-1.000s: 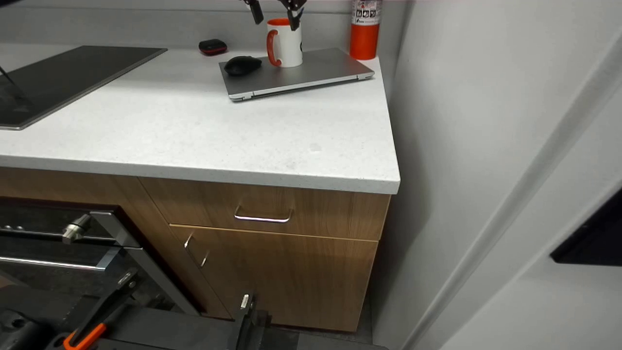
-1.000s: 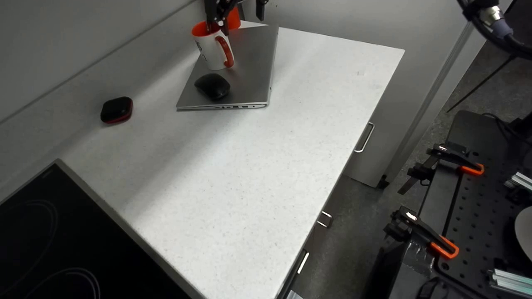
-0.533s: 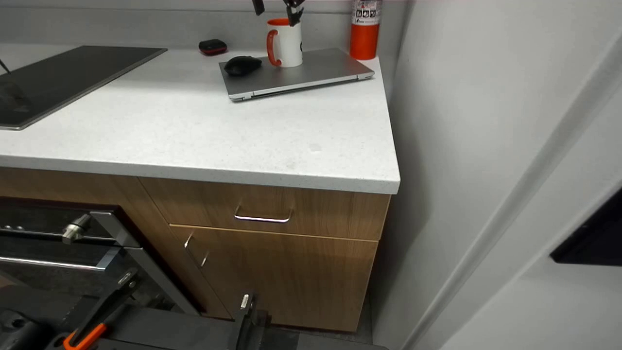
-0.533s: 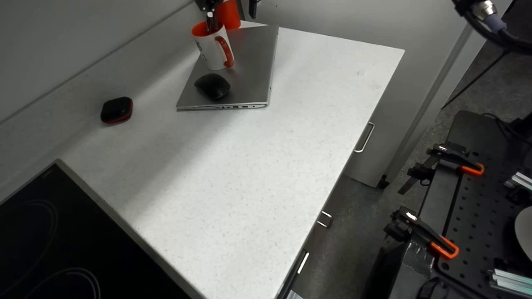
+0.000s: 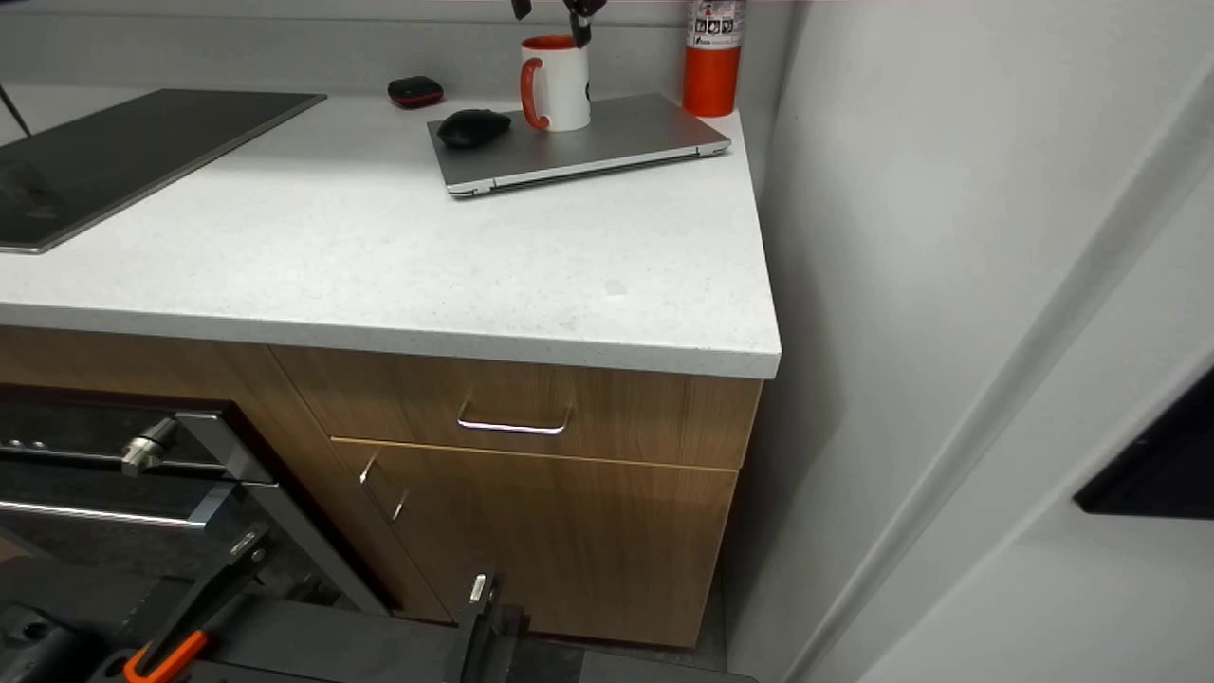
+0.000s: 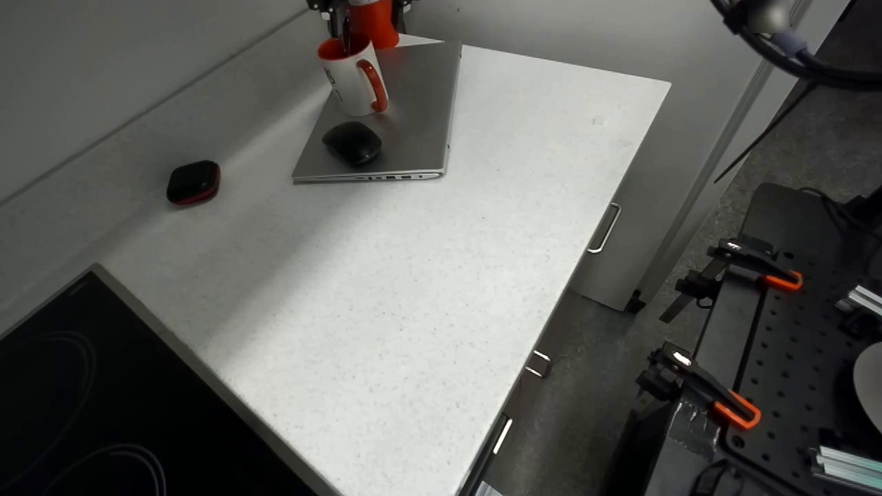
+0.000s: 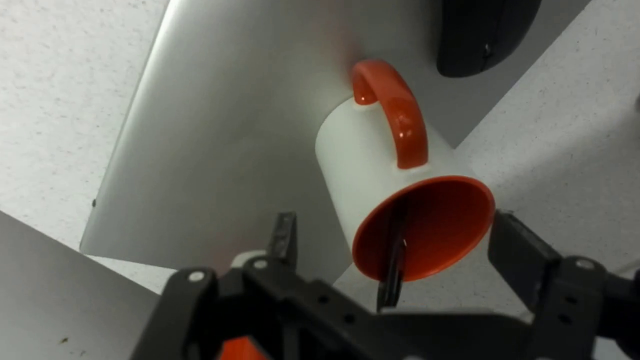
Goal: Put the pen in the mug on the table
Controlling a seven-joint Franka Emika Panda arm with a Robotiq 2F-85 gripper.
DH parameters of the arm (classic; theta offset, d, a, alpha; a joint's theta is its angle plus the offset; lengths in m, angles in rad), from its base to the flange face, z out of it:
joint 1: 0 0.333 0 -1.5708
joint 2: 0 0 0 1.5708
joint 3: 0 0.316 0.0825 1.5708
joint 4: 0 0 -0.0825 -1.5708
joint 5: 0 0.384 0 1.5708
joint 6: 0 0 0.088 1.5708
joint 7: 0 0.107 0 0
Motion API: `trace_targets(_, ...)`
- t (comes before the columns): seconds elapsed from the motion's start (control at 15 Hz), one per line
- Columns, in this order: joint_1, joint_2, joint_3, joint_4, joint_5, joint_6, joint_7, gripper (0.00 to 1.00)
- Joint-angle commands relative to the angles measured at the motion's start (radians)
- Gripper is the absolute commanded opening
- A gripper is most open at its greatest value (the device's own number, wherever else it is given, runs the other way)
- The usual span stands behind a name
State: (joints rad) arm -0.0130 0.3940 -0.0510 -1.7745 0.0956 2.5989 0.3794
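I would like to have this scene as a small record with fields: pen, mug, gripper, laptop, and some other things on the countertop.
pen: in the mug, one end sticking out at the top
mug: upright on the closed grey laptop
gripper: open, near the mug's top, holding nothing
laptop: lying on the white countertop
mouse: black, on the laptop, apart from the mug
case: black and red, on the countertop
canister: red, on the countertop

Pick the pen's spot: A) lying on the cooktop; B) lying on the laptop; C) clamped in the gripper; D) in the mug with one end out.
D: in the wrist view the pen reaches into the mug, one end past its opening, while the gripper stands open.
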Motion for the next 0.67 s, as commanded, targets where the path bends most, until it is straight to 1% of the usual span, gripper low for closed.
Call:
trace_targets(0.0,-0.007,0.07,-0.003,0.086,0.053,0.022,0.007,1.0)
trace_targets(0.6,-0.017,0.152,-0.009,0.179,0.097,0.054,0.012,1.0)
